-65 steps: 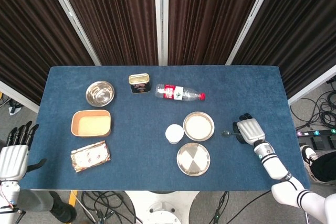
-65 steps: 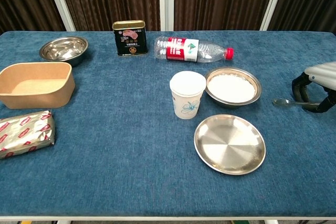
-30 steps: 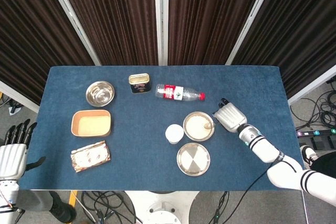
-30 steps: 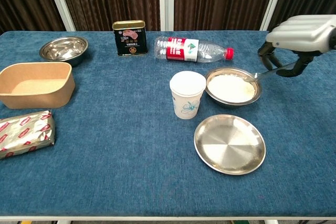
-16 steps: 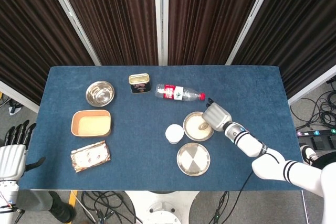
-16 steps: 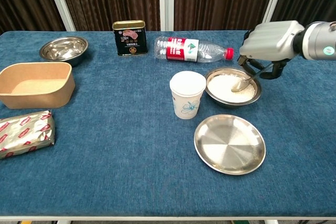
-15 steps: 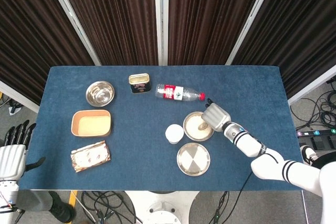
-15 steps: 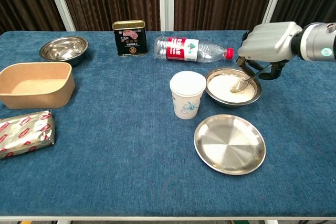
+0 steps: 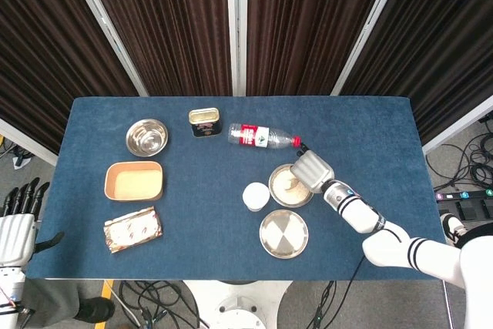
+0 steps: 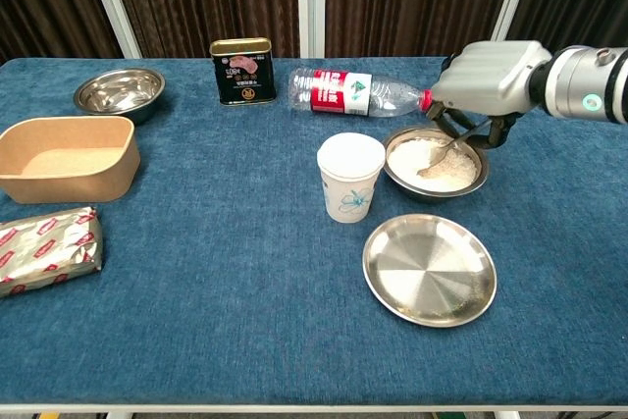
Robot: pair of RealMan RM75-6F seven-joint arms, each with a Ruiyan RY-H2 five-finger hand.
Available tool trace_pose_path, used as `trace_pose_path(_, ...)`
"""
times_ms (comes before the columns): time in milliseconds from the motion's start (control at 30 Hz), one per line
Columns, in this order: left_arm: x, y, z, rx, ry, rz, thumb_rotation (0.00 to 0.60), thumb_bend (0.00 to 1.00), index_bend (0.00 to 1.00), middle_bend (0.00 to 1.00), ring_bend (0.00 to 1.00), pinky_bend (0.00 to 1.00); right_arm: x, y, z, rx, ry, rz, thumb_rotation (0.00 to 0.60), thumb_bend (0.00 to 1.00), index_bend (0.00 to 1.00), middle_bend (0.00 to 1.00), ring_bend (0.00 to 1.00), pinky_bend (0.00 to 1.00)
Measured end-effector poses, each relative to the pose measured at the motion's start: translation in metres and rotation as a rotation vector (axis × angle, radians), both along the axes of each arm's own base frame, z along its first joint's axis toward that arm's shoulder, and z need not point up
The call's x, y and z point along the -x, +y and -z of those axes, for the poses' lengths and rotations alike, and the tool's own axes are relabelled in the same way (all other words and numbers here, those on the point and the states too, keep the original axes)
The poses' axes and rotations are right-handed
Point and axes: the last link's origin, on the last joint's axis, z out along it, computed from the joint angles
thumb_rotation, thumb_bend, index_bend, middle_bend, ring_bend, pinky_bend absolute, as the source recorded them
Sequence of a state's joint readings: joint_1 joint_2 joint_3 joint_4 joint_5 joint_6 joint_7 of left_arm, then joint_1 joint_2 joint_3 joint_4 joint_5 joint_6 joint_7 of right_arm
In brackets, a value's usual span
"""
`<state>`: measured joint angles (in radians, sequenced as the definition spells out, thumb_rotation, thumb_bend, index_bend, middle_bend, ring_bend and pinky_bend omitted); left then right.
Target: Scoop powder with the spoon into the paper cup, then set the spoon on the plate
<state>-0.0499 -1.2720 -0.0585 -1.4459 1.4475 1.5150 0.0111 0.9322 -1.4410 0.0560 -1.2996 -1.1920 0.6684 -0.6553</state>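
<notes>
My right hand (image 10: 488,78) (image 9: 311,169) grips a metal spoon (image 10: 438,159) and hangs over the steel bowl of white powder (image 10: 435,164) (image 9: 286,185). The spoon slants down to the left, its tip in the powder. A white paper cup (image 10: 350,175) (image 9: 256,196) stands upright just left of that bowl. An empty round steel plate (image 10: 429,269) (image 9: 283,233) lies in front of the bowl. My left hand (image 9: 17,225) hangs off the table's left edge with fingers spread, holding nothing.
A plastic water bottle (image 10: 356,92) lies on its side behind the powder bowl. A dark tin (image 10: 241,72), an empty steel bowl (image 10: 119,91), a brown paper tray (image 10: 66,157) and a foil-wrapped packet (image 10: 47,248) occupy the left half of the blue table.
My right hand picked the spoon up from the right side of the table and carried it left over the powder bowl. The spoon's tip has gone down into the powder.
</notes>
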Motion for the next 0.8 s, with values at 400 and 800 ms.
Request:
trace_pose_path(400,-0.005,0.0,-0.001,-0.007,0.013,0.012,0.6,0.0,0.11,0.08,0.01,0.02,0.016,0.001,-0.015,0.041,-0.136,0.081,0.6,0.33,0.62,0.57,0.26,0.14)
trace_pose_path(800,-0.01,0.002,-0.004,-0.011,0.024,0.017,0.6,0.0,0.11,0.08,0.01,0.02,0.008,0.011,-0.033,0.051,-0.321,0.066,0.6,0.33,0.62,0.57,0.27,0.15)
